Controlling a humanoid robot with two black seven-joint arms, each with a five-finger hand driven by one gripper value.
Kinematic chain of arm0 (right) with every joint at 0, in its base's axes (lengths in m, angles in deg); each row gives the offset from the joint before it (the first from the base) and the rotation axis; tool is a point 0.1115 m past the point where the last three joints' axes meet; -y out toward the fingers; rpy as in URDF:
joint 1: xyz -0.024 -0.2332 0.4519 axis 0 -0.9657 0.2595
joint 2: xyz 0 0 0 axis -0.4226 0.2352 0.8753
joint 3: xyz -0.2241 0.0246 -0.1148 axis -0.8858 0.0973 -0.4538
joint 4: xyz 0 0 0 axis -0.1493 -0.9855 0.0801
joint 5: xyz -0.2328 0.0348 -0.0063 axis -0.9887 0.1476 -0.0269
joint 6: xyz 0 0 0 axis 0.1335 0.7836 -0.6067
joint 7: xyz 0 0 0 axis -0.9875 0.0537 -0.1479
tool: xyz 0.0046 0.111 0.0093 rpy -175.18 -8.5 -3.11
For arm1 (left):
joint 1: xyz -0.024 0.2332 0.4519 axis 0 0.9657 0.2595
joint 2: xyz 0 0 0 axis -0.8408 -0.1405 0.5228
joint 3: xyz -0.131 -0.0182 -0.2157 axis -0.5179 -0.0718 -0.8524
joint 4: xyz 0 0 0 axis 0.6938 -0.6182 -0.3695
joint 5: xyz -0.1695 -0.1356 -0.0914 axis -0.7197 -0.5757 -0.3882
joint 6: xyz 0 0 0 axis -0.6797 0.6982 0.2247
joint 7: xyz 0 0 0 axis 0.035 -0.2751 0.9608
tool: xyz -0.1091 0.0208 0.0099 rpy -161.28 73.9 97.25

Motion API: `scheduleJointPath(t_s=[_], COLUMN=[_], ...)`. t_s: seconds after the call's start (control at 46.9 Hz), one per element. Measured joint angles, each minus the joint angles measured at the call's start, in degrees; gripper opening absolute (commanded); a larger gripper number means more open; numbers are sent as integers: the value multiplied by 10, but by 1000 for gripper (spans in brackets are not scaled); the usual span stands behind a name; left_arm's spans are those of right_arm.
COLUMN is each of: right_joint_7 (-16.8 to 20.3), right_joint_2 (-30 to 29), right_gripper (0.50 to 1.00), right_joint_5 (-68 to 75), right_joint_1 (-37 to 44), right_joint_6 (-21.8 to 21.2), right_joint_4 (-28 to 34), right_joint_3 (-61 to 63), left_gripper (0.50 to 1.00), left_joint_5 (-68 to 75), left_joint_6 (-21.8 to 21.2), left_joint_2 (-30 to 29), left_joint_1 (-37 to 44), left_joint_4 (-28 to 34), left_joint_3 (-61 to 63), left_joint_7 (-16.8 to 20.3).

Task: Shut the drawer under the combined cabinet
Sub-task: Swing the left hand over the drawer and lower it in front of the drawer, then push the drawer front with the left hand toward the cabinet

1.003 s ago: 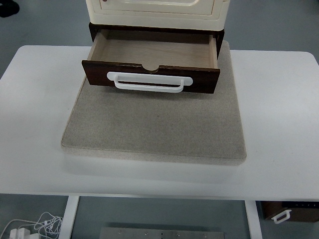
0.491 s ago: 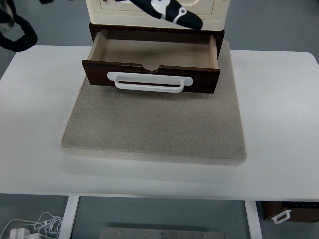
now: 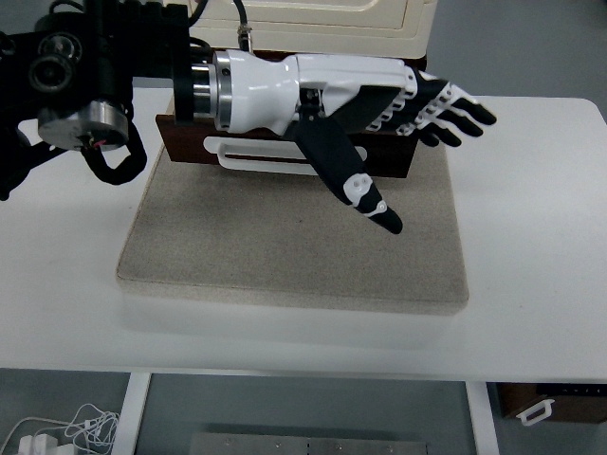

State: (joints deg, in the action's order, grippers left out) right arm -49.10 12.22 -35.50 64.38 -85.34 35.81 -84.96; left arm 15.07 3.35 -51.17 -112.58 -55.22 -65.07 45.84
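Observation:
The dark brown drawer (image 3: 387, 156) with a white handle (image 3: 258, 158) sits under the cream cabinet (image 3: 403, 17) and is pulled out towards me. My left arm comes in from the left, and its white and black hand (image 3: 427, 171) hovers above the drawer, hiding the inside. That hand is open, with fingers (image 3: 453, 106) stretched to the right past the drawer's right end and the thumb (image 3: 365, 194) pointing down over the mat. It holds nothing. Whether the hand touches the drawer I cannot tell.
The cabinet stands on a beige mat (image 3: 285, 251) on a white table (image 3: 536, 237). Below the table's front edge, a brown box with a white handle (image 3: 545, 408) lies at the right and white cables (image 3: 57, 431) at the left.
My left arm has swung in from the top left. A second ago it was mostly out of view; now its open hand covers the drawer. The drawer has not visibly moved.

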Motion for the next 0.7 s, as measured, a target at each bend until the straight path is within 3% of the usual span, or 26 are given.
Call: scheduleJointPath(t_s=[0.213,0.47,0.704], right_joint_7=[0,0,0], right_joint_2=[0,0,0], right_gripper=[952,952,952], right_joint_5=[0,0,0], right_joint_1=[0,0,0], right_joint_6=[0,0,0], right_joint_4=[0,0,0], right_joint_3=[0,0,0], left_gripper=[996,996,996], left_joint_5=[7,8,8], left_joint_6=[1,26,28], left_joint_2=[28,40,41], left_joint_1=[1,0,-1], left_joint_4=[0,6,20], left_joint_3=[48,81,109], left_joint_7=[-73,-198,-261])
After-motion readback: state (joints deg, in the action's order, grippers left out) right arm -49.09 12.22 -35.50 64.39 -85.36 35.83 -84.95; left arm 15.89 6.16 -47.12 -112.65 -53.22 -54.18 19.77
